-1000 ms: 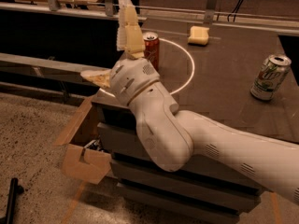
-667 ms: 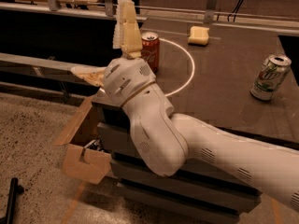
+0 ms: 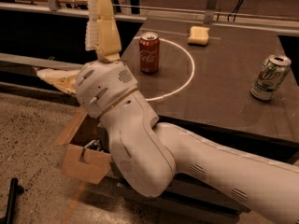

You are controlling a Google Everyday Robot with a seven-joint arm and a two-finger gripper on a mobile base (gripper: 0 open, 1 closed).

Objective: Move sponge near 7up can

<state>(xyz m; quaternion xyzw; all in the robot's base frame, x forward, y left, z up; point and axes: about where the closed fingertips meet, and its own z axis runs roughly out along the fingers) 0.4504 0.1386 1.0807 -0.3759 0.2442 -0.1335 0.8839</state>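
The pale-yellow sponge point(image 3: 198, 35) lies at the far edge of the dark table point(image 3: 224, 101), just outside a white circle line. The 7up can point(image 3: 270, 77) stands upright near the table's right edge, far from the sponge. My gripper point(image 3: 70, 31) is off the table's left front corner, well short of the sponge. It is open wide and empty: one finger point(image 3: 103, 24) points up, the other point(image 3: 58, 78) points left.
A red Coca-Cola can point(image 3: 149, 52) stands inside the white circle point(image 3: 184, 85), between my gripper and the sponge. An open cardboard box point(image 3: 86, 160) sits on the floor below the table corner. A black rod point(image 3: 11, 200) lies at the lower left.
My gripper and wrist have shifted left, away from the Coca-Cola can. The sponge and both cans have not moved.
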